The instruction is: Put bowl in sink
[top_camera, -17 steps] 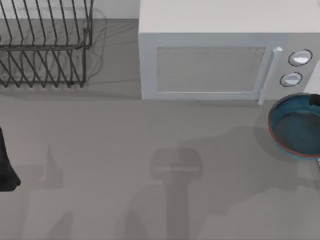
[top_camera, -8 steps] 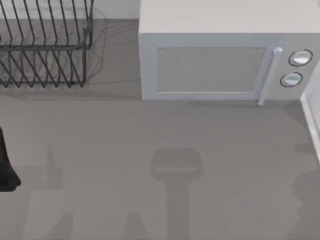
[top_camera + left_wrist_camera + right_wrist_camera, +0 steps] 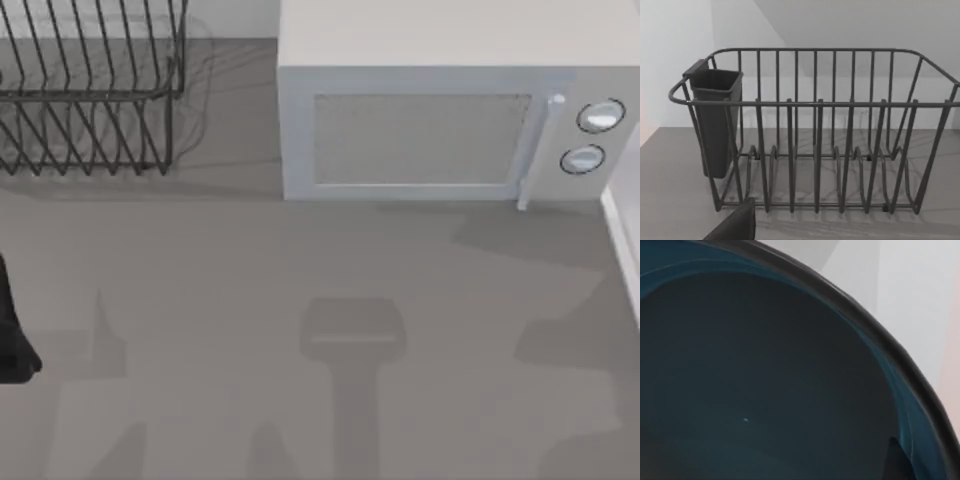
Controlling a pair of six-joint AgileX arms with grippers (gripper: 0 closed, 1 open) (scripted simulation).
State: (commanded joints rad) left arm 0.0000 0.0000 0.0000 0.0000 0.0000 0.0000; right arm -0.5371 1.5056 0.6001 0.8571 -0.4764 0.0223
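Observation:
The bowl (image 3: 765, 380) sits right up against the lens in the right wrist view. I see its dark blue glazed inside and its dark rim curving across the top. One dark finger (image 3: 899, 462) of my right gripper lies just inside that rim, and the gripper is shut on the bowl. A white edge (image 3: 622, 250) runs down the right border of the top view; I cannot tell whether it belongs to the sink. My left arm (image 3: 12, 330) is parked at the table's left edge.
A white microwave (image 3: 420, 130) stands at the back, centre to right. A dark wire dish rack (image 3: 90, 90) with a cutlery cup (image 3: 715, 115) fills the back left corner. Arm shadows fall on the grey table at the right.
A second ago the bowl hung at the top view's right edge under the right gripper. It has since moved right, out of that view, and the shadows at the right have shifted.

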